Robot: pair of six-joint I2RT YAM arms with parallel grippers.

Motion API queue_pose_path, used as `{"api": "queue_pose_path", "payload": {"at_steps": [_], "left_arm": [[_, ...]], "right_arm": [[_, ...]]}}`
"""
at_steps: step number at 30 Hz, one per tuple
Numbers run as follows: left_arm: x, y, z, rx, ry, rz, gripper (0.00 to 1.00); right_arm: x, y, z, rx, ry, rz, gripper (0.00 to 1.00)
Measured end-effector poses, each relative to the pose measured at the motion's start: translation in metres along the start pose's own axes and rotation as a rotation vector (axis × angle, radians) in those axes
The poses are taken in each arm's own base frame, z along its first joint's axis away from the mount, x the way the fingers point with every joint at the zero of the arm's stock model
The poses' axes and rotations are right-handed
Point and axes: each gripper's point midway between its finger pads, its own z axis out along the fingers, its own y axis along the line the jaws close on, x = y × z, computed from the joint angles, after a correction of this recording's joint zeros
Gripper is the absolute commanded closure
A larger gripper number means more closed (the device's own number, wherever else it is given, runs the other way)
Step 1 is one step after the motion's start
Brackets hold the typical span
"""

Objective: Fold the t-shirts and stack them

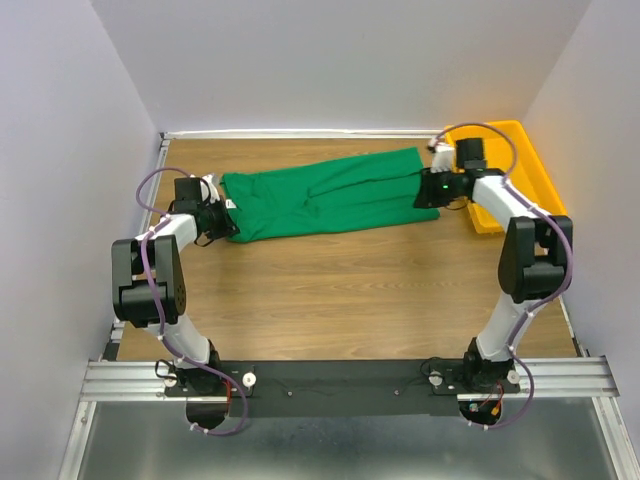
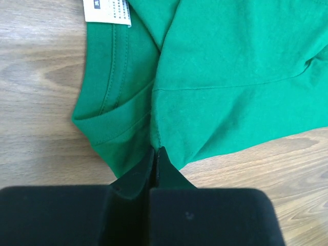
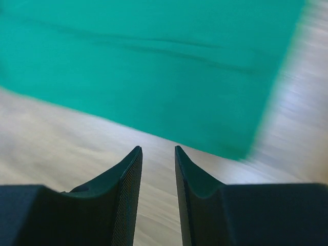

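Two claws, two different states. My left claw point(image 2: 155, 155) is pinched tight on the edge of the green t-shirt point(image 2: 230, 87), just beside the neck opening. A fold of cloth runs down between its fingers at the bottom centre of the left wrist view. The white neck label point(image 2: 107, 11) sits at the upper left of that frame, on the collar band.

My right claw point(image 3: 158, 149) stands narrowly parted with nothing between its fingers, and bare wooden surface point(image 3: 61, 138) lies under it. The shirt's other end fills the upper part of that blurred view, apart from the tips.

From overhead, the t-shirt lies stretched in a long band across the upper middle of the frame, with the collar end at the left. A yellow tray point(image 1: 530, 165) sits at the upper right, just beyond the right arm.
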Motion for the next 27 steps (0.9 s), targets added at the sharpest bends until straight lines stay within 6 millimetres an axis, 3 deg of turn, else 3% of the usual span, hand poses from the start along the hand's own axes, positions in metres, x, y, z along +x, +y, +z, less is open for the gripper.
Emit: {"api": "queue_pose_path", "payload": {"at_steps": [2,5,7,16,26,27], "left_arm": [[0.002,0.001,0.0,-0.001,0.004,0.001,1.0],[0.004,0.001,0.0,-0.002,0.008,0.0,1.0],[0.004,0.001,0.0,-0.002,0.008,0.0,1.0],[0.004,0.001,0.0,-0.003,0.009,0.001,1.0],[0.005,0.002,0.0,-0.003,0.011,0.002,1.0],[0.005,0.002,0.0,-0.003,0.011,0.002,1.0]], "right_arm": [[0.003,-0.044,-0.016,0.101,-0.021,0.117,0.6],[0.012,-0.083,-0.031,0.183,-0.034,0.225,0.56],[0.018,-0.098,-0.033,0.211,-0.03,0.278,0.55],[0.029,-0.11,-0.007,0.205,0.018,0.341,0.54],[0.036,-0.11,0.007,0.169,0.041,0.361,0.77],[0.036,-0.109,0.007,0.163,0.04,0.36,0.85]]}}
